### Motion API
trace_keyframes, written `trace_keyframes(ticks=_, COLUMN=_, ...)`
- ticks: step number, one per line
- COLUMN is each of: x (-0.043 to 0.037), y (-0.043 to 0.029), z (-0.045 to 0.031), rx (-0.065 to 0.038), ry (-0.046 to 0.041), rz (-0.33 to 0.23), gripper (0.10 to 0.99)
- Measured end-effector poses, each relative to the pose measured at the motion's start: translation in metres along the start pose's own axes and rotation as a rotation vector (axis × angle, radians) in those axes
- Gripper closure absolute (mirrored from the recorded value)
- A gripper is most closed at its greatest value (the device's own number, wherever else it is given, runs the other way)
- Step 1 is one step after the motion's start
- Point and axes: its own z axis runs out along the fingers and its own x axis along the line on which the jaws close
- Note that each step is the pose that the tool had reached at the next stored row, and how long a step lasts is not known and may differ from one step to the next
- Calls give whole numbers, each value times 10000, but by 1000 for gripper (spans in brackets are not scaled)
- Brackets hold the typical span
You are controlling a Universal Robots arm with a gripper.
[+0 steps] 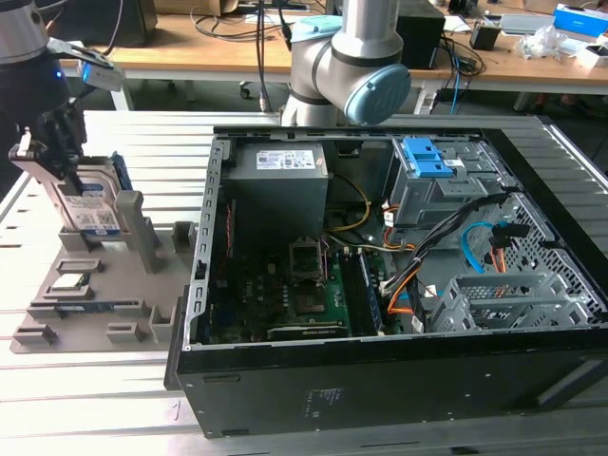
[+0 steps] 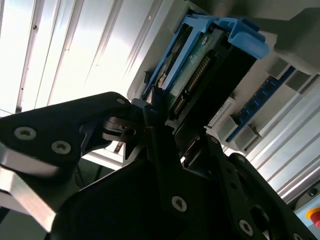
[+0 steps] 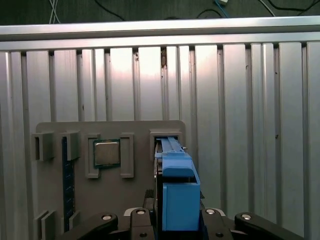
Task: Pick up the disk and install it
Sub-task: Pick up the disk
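The disk (image 1: pixel 90 204) stands on edge in a slot of the grey holder tray (image 1: pixel 104 285), at the exterior view's left; its white and blue label faces outward. My gripper (image 1: pixel 55 160) comes down on it from above, and its black fingers (image 2: pixel 155 120) grip the disk across its flat faces. In the second wrist view the disk (image 2: pixel 200 65) shows its circuit-board side and blue rails between the fingers. In the first wrist view the blue rail of the disk (image 3: pixel 175 185) sits between the jaws of my gripper (image 3: pixel 175 222).
A square processor chip (image 3: pixel 106 153) and a memory stick (image 3: pixel 65 185) lie in the tray beside the disk. The open computer case (image 1: pixel 380 285) lies to the exterior view's right, with a grey power supply (image 1: pixel 280 176) and a blue-latched drive bay (image 1: pixel 427 161). The arm's base (image 1: pixel 351 66) stands behind the case.
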Motion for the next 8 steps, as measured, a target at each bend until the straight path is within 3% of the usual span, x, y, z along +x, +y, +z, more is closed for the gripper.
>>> trace_keyframes(ticks=8, x=-1, y=0, z=-222, rx=0, ry=0, rz=1, gripper=722)
